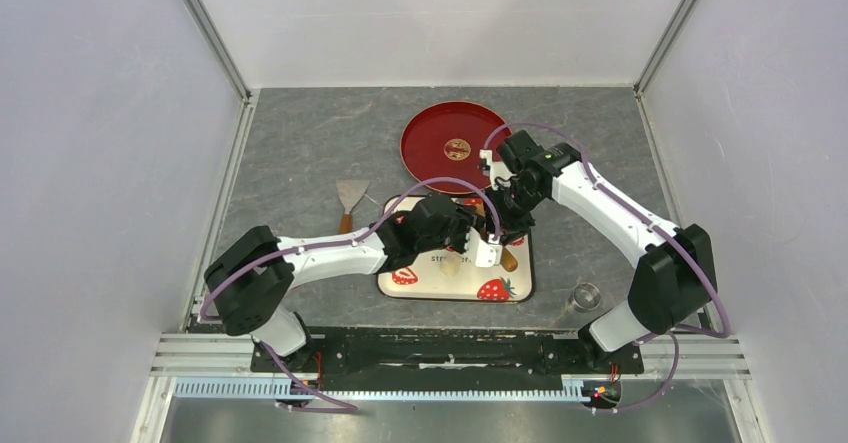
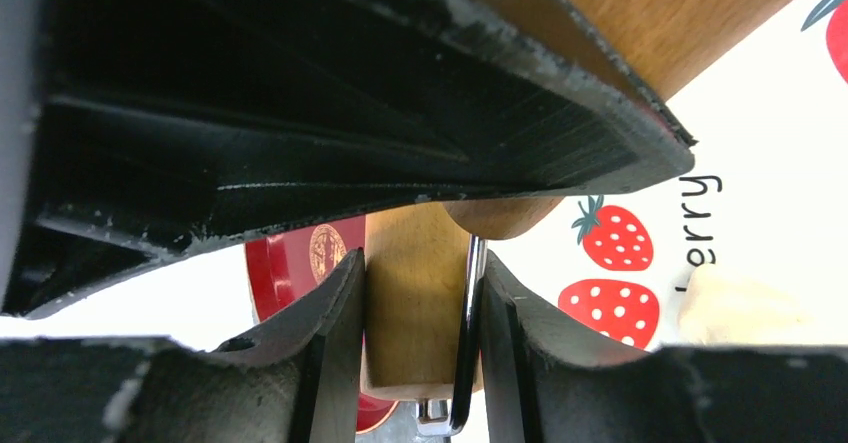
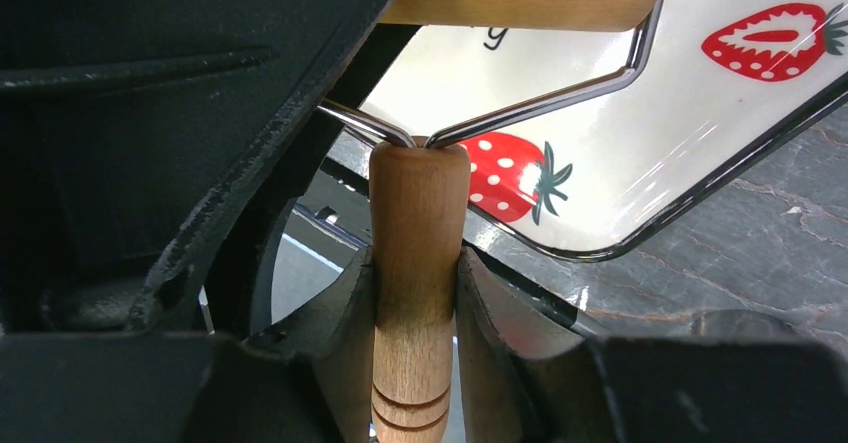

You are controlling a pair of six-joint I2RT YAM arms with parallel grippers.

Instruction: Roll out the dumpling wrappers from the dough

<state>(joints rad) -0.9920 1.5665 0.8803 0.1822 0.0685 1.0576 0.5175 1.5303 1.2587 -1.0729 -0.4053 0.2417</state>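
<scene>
Wooden roller point(image 3: 415, 213) is being clamped at its handle by the right tool point(image 3: 415, 293). The left tool point(image 2: 420, 313) is bracketing another wooden part of the roller and its wire, though I cannot tell whether it is gripping. The dough point(image 2: 740, 303) is lying as a small pale lump on the strawberry tray point(image 1: 528, 263), near both tools.

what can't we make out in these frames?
- Top view: both wrists cover most of the roller and part of the tray; the grip itself is hidden.
- Left wrist view: unclear whether the left gripper pinches the roller or only flanks it.
- Left wrist view: the dough is blurred, its lower edge behind a finger.
- Right wrist view: the right gripper holds the roller's handle; the barrel is cut off by the top edge.
</scene>
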